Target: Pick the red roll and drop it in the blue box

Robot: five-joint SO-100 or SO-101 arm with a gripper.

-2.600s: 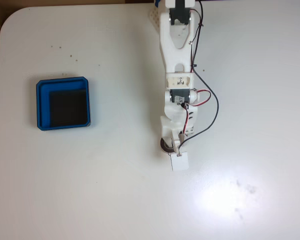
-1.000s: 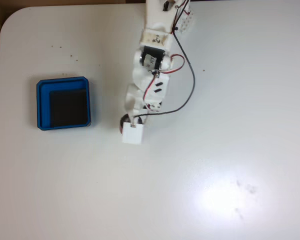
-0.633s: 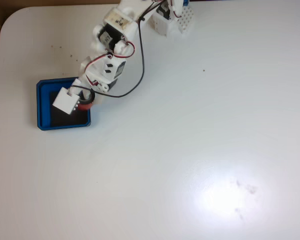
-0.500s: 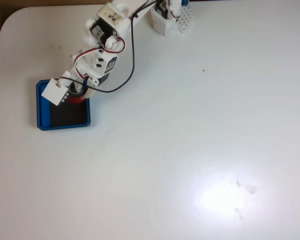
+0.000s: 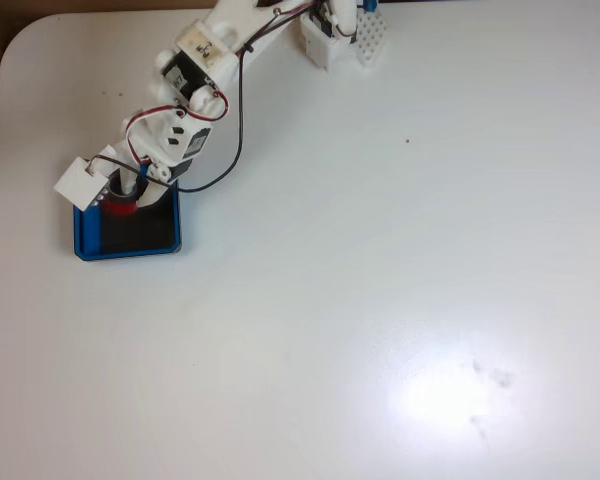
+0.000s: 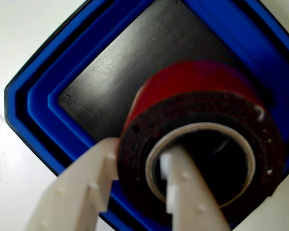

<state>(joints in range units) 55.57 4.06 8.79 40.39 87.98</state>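
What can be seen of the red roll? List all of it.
The red roll is a small tape-like ring with a glossy red outer side, a dark, slightly speckled end face and a pale grey-white core around a hollow middle. In the wrist view the claw grips its wall, one white finger inside the core and the other outside. It hangs over the black floor of the blue box; whether it touches the floor cannot be told. In the fixed view it shows red at the box's upper left.

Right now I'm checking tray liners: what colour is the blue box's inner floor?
Black, clearest in the wrist view: the blue box has a dark floor.
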